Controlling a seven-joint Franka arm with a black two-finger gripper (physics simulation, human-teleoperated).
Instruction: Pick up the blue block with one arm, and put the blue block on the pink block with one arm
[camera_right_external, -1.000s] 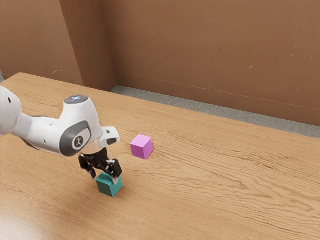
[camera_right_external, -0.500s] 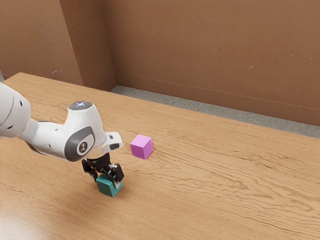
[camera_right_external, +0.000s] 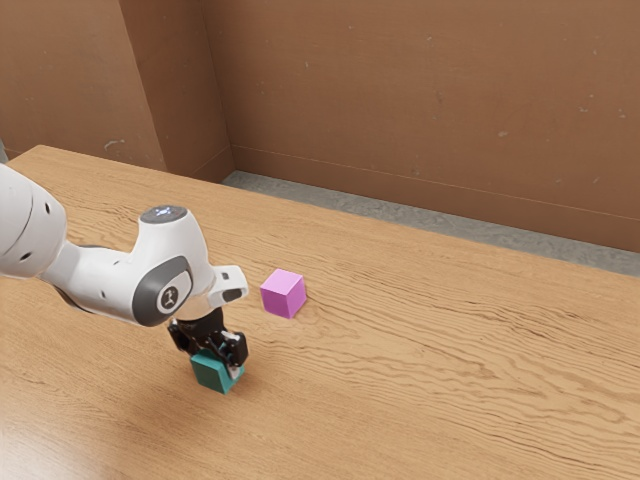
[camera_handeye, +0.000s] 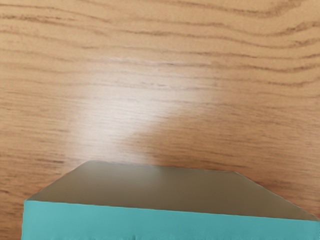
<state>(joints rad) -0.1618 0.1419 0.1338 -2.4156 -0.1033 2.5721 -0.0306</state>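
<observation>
**Low in the exterior view's left half: gripper down over the blue block**

Toward the lower left of the exterior view, the white arm (camera_right_external: 110, 275) reaches in from the left edge and bends down to the wooden table (camera_right_external: 450, 340). Its black gripper (camera_right_external: 212, 352) sits right on top of the blue block (camera_right_external: 214, 378), which looks more teal than blue. The block rests on the table, and its upper part is hidden by the gripper. Whether the gripper is clamped on the block or merely set around it cannot be told from these pictures.

Up and to the right of the blue block, near but apart from it, the pink block (camera_right_external: 283, 293) stands alone on the table with nothing on top. Brown walls fill the upper part of the frame behind the table.

Seen from the wrist camera, the blue block (camera_handeye: 170, 222) lies just under the hand, with its flat top face showing and bare wood grain (camera_handeye: 160, 75) beyond it.
</observation>
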